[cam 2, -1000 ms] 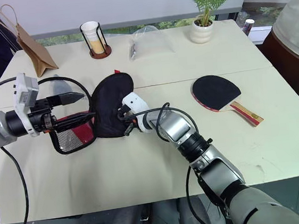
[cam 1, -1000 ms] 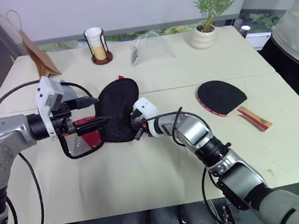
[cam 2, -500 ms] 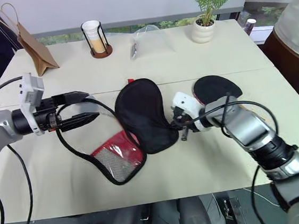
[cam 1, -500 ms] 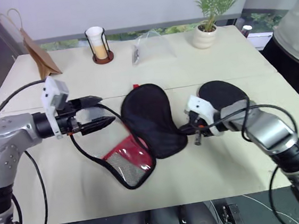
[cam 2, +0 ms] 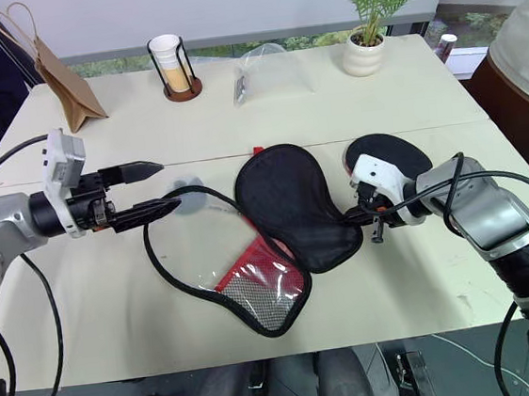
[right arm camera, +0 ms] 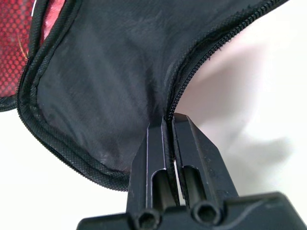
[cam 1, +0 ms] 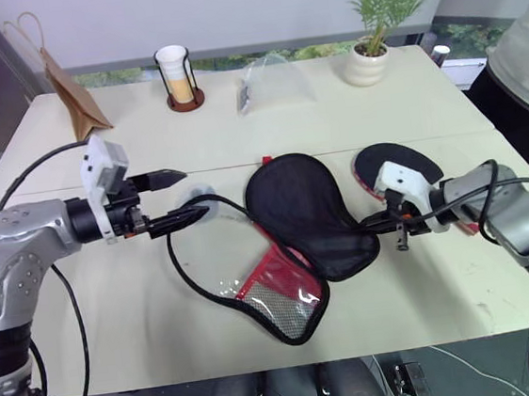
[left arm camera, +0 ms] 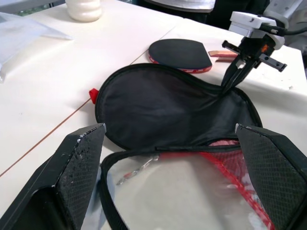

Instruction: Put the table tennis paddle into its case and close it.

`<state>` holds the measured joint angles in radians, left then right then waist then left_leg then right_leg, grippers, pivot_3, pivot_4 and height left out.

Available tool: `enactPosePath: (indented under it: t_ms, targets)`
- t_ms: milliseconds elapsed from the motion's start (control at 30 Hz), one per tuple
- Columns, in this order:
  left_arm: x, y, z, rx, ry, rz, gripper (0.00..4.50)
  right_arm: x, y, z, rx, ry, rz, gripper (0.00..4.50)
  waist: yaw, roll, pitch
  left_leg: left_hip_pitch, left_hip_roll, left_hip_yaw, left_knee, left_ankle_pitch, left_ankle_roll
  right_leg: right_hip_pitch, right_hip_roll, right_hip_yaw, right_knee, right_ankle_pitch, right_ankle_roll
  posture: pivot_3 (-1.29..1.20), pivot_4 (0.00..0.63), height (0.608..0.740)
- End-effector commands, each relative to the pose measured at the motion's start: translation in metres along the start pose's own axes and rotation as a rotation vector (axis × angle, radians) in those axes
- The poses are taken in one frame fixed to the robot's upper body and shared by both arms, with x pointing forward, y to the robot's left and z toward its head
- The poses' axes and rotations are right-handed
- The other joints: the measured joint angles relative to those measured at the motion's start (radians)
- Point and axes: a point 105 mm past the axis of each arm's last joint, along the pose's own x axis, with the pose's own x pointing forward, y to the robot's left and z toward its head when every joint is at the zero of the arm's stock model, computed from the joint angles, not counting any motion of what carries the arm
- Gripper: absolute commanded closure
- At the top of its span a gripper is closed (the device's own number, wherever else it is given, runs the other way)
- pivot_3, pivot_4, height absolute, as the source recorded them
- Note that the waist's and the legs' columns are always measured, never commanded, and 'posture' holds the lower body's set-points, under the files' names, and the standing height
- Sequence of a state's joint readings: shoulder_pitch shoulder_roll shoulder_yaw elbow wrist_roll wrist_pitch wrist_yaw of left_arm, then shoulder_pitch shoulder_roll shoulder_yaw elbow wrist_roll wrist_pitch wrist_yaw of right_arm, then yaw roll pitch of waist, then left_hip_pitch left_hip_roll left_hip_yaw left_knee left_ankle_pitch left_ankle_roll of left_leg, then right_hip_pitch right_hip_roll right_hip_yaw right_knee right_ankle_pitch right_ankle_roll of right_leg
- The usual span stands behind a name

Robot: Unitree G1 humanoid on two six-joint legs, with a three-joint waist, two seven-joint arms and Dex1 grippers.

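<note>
Head views show you the case [cam 1: 306,214] unzipped and spread flat mid-table, its black half toward the far side, its red mesh half [cam 1: 279,291] toward the near edge. Your right gripper [cam 2: 353,215] is clamped tight on the zip edge at the black half's 3 o'clock rim; the right wrist view shows fabric pinched between the closed fingers. The paddle [cam 1: 396,168] lies on the table just past that gripper, at about 2 o'clock from the case, blade partly hidden behind the wrist. Your left gripper [cam 1: 172,200] hangs at the case's 9 o'clock, fingers spread wide and holding nothing. A plastic bag [cam 1: 273,80], cup [cam 1: 173,72], paper bag [cam 1: 69,95] and plant [cam 1: 371,24] line the far edge.
</note>
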<state>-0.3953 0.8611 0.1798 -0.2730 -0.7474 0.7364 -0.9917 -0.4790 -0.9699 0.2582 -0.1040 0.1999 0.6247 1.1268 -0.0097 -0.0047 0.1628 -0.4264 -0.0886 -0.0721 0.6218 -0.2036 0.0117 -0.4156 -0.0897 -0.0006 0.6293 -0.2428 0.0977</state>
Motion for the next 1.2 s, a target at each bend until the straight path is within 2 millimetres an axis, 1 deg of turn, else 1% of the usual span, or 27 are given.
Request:
enactPosePath:
  t_ms: [33, 100, 133, 200, 300, 333, 400, 467, 533, 600, 700, 833, 967, 1100, 1200]
  targets:
    - [0.000, 0.000, 0.010, 0.049, -0.018, 0.000, 0.01, -0.007, -0.010, 0.009, -0.024, -0.030, -0.062, 4.19, 0.000, 0.000, 0.000, 0.000, 0.000, 0.000, 0.000, 0.000, 0.000, 0.000, 0.000, 0.000, 0.000, 0.000, 0.000, 0.00, 0.150, 0.734]
    - [0.001, 0.000, 0.009, 0.051, -0.018, -0.003, 0.01, -0.008, -0.014, 0.010, -0.005, -0.039, -0.089, 3.60, 0.000, 0.000, 0.000, 0.000, 0.000, 0.000, 0.000, 0.000, 0.000, 0.000, 0.000, 0.000, 0.000, 0.000, 0.000, 0.00, 0.150, 0.734]
    - [0.001, 0.000, 0.009, 0.051, -0.018, -0.004, 0.01, -0.009, -0.015, 0.010, 0.003, -0.040, -0.098, 3.17, 0.000, 0.000, 0.000, 0.000, 0.000, 0.000, 0.000, 0.000, 0.000, 0.000, 0.000, 0.000, 0.000, 0.000, 0.000, 0.00, 0.150, 0.734]
    - [0.002, -0.001, 0.009, 0.051, -0.018, -0.008, 0.01, -0.015, -0.016, 0.012, 0.010, -0.049, -0.121, 2.08, 0.000, 0.000, 0.000, 0.000, 0.000, 0.000, 0.000, 0.000, 0.000, 0.000, 0.000, 0.000, 0.000, 0.000, 0.000, 0.00, 0.150, 0.734]
    - [0.004, -0.001, 0.008, 0.052, -0.019, -0.012, 0.01, -0.034, -0.026, 0.014, 0.028, -0.069, -0.205, 0.65, 0.002, 0.000, 0.000, 0.000, 0.000, 0.000, 0.000, 0.000, 0.000, 0.000, 0.000, 0.000, 0.000, 0.000, 0.000, 0.00, 0.150, 0.734]
    - [0.004, -0.001, 0.008, 0.051, -0.021, -0.013, 0.01, -0.043, -0.031, 0.012, 0.047, -0.072, -0.247, 0.10, 0.003, 0.000, 0.000, 0.000, 0.000, 0.000, 0.000, 0.000, 0.000, 0.000, 0.000, 0.000, 0.000, 0.000, 0.000, 0.00, 0.150, 0.734]
    - [0.005, -0.001, 0.008, 0.050, -0.023, -0.017, 0.01, -0.063, -0.039, 0.001, 0.092, -0.045, -0.328, 0.10, 0.010, 0.000, 0.000, -0.001, 0.000, 0.000, 0.000, 0.000, 0.000, 0.000, 0.000, 0.000, 0.000, 0.000, 0.000, 0.00, 0.150, 0.734]
    - [0.006, -0.001, 0.007, 0.050, -0.025, -0.022, 0.01, -0.077, -0.041, -0.017, 0.131, 0.001, -0.382, 0.10, 0.019, 0.000, 0.000, -0.001, 0.000, 0.000, 0.000, 0.000, 0.000, 0.000, 0.000, 0.000, -0.001, 0.000, 0.000, 0.00, 0.150, 0.734]
    - [0.007, -0.001, 0.008, 0.051, -0.028, -0.027, 0.01, -0.085, -0.040, -0.038, 0.167, 0.060, -0.417, 0.10, 0.024, 0.000, 0.000, -0.001, 0.000, 0.000, 0.000, 0.000, 0.000, 0.000, 0.000, 0.000, -0.001, 0.000, 0.000, 0.00, 0.150, 0.734]
    - [0.008, 0.000, 0.008, 0.053, -0.030, -0.034, 0.01, -0.089, -0.040, -0.055, 0.202, 0.105, -0.445, 0.10, 0.023, 0.000, 0.001, -0.001, 0.000, 0.000, 0.000, -0.001, 0.000, 0.000, -0.001, 0.000, -0.001, -0.001, -0.001, 0.00, 0.150, 0.734]
    - [0.010, 0.000, 0.009, 0.058, -0.032, -0.044, 0.01, -0.090, -0.043, -0.075, 0.275, 0.130, -0.479, 0.10, 0.019, 0.000, 0.001, -0.001, 0.000, 0.001, 0.001, -0.001, 0.000, 0.000, -0.001, 0.000, -0.001, -0.001, -0.002, 0.00, 0.150, 0.734]
    - [0.014, -0.001, 0.011, 0.062, -0.037, -0.060, 0.01, -0.087, -0.049, -0.097, 0.343, 0.166, -0.506, 0.10, 0.015, 0.000, 0.001, 0.000, 0.000, 0.001, 0.000, 0.000, 0.001, 0.000, 0.000, 0.000, -0.001, -0.001, -0.002, 0.00, 0.150, 0.734]
    - [0.015, -0.002, 0.011, 0.063, -0.038, -0.066, 0.01, -0.084, -0.054, -0.110, 0.391, 0.196, -0.509, 0.10, 0.018, 0.000, 0.001, -0.001, 0.000, 0.001, 0.001, 0.000, 0.001, 0.000, 0.000, 0.000, -0.001, -0.001, -0.003, 0.00, 0.150, 0.734]
    - [0.016, -0.002, 0.010, 0.062, -0.039, -0.067, 0.01, -0.078, -0.058, -0.114, 0.453, 0.169, -0.481, 0.10, 0.017, 0.000, 0.001, 0.000, 0.000, 0.001, 0.001, 0.000, 0.001, 0.001, 0.000, 0.000, -0.001, -0.001, -0.002, 0.00, 0.150, 0.734]
    - [0.016, -0.003, 0.010, 0.063, -0.038, -0.066, 0.01, -0.075, -0.061, -0.116, 0.483, 0.154, -0.471, 0.90, 0.015, 0.000, 0.001, 0.000, 0.000, 0.001, 0.002, 0.000, 0.001, 0.002, 0.000, 0.000, -0.001, -0.001, -0.002, 0.00, 0.150, 0.734]
